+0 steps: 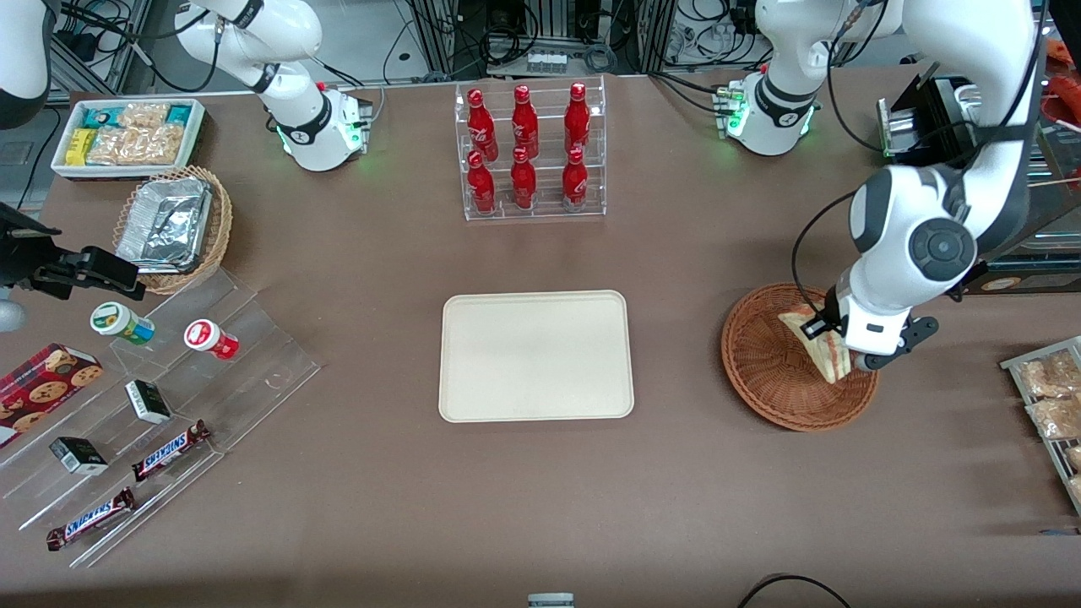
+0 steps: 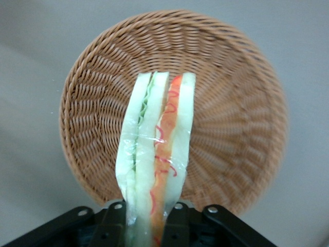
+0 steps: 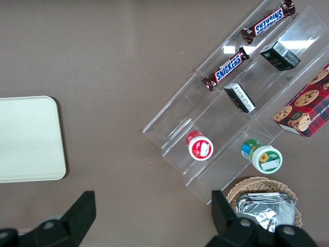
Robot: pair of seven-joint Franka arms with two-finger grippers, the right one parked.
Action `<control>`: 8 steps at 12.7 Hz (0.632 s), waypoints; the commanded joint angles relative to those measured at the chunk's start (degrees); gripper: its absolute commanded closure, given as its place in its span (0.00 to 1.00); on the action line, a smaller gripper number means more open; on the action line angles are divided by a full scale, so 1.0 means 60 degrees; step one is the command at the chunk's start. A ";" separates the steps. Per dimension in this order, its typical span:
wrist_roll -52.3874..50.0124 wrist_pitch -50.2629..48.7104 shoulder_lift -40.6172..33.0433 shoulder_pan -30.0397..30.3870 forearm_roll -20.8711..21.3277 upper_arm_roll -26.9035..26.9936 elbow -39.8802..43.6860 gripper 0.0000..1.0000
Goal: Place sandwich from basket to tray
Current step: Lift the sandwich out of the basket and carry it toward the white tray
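Your tray [image 1: 535,355] lies flat and bare at mid-table, smooth cream with rounded corners and a low rim. Toward the working arm's end sits the round woven basket [image 1: 764,363], reddish-brown wicker, part of it covered by the arm in the front view. Your gripper [image 1: 847,359] is over the basket, its fingers closed on the sandwich [image 2: 154,159]; their tips are hidden by the arm's white housing. The wrist view shows the wedge clamped between the black fingers [image 2: 177,226], wrapped in clear film, pale bread with green and red layers, held above the basket's weave [image 2: 231,128].
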 commanded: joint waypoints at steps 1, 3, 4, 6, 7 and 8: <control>0.0103 -0.1088 0.0064 -0.0516 0.0189 -0.0513 0.1222 1.00; 0.0278 -0.1164 0.0195 -0.0969 0.0189 -0.0866 0.1605 1.00; 0.0497 -0.1164 0.0341 -0.1306 0.0189 -0.0954 0.1781 1.00; 0.0441 -0.1164 0.0750 -0.2081 0.0174 -0.0970 0.2219 1.00; 0.0339 -0.1178 0.1144 -0.2506 0.0174 -0.0955 0.2584 1.00; 0.0164 -0.1164 0.1569 -0.2887 0.0174 -0.0955 0.2907 1.00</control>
